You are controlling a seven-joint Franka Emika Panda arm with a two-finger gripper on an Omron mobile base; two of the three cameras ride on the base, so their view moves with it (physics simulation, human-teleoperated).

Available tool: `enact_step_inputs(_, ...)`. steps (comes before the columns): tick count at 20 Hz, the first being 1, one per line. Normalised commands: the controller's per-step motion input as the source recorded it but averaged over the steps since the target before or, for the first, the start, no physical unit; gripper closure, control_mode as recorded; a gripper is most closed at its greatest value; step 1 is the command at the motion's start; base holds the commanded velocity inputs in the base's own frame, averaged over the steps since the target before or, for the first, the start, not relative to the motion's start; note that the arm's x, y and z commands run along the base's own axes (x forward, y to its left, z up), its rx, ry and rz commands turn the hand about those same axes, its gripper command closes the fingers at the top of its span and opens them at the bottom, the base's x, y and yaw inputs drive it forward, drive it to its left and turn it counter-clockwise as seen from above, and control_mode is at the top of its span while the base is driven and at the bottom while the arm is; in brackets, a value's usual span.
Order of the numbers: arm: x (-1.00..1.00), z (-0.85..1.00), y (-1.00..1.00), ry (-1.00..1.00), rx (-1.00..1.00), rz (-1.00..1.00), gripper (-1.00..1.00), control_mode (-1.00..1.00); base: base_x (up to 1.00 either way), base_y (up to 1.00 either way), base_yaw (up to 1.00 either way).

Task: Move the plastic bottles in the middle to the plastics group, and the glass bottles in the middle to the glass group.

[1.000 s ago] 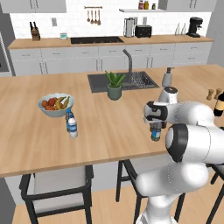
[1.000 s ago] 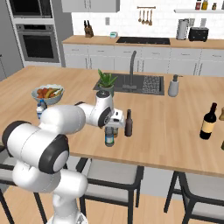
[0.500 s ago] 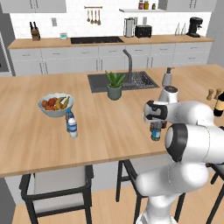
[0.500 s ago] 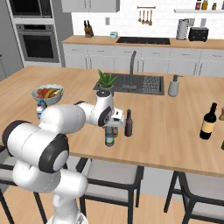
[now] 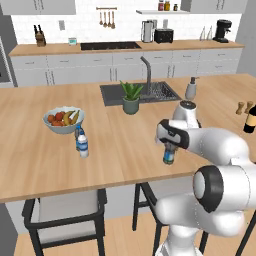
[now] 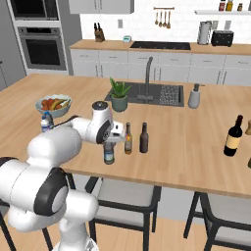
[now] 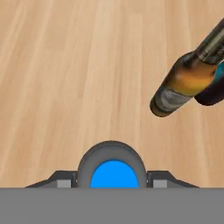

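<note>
At the centre of the left base view, the gripper (image 5: 169,146) sits down over the top of a small greyish plastic bottle (image 5: 169,156) with a blue label band, which stands on the wooden island counter (image 5: 120,150) near its front edge. In the hand view the bottle's blue cap (image 7: 113,175) fills the bottom centre, with a dark fingertip (image 7: 61,180) close on either side (whether they actually press the bottle cannot be told).

In the right base view the same bottle (image 6: 109,153) stands left of centre, under the hand. Just to its right are two slim brown glass bottles, one with an amber label (image 6: 128,139) and a darker one (image 6: 144,138), upright and a little apart from each other. The hand view catches the labelled one (image 7: 186,83) at upper right.

At far right of the right base view stands a big dark wine bottle (image 6: 233,137) with a pale label, well apart from the brown pair. At the left of the left base view, a clear water bottle (image 5: 82,145) with a blue cap stands just in front of a bowl of fruit (image 5: 63,119). A potted plant (image 5: 131,97) sits by the sink (image 5: 145,92) at upper centre.
</note>
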Motion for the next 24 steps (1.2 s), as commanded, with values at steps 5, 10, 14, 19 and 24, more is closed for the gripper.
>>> enact_step_inputs(5, -0.14, 0.05, 1.00, 0.00, 0.00, 0.18, 1.00, -1.00, 0.00, 0.00, 0.00)
enact_step_inputs(10, 0.00, 0.07, 1.00, 0.00, 0.00, 0.21, 1.00, -1.00, 0.00, 0.00, 0.00)
enact_step_inputs(14, 0.04, 0.14, 1.00, -0.02, 0.00, 0.21, 1.00, -1.00, 0.00, 0.00, 0.00)
enact_step_inputs(19, 0.18, 0.20, 1.00, -0.01, 0.00, 0.20, 1.00, -1.00, 0.00, 0.00, 0.00)
enact_step_inputs(24, 0.30, 0.06, 1.00, 0.00, 0.00, 0.16, 1.00, -1.00, 0.00, 0.00, 0.00)
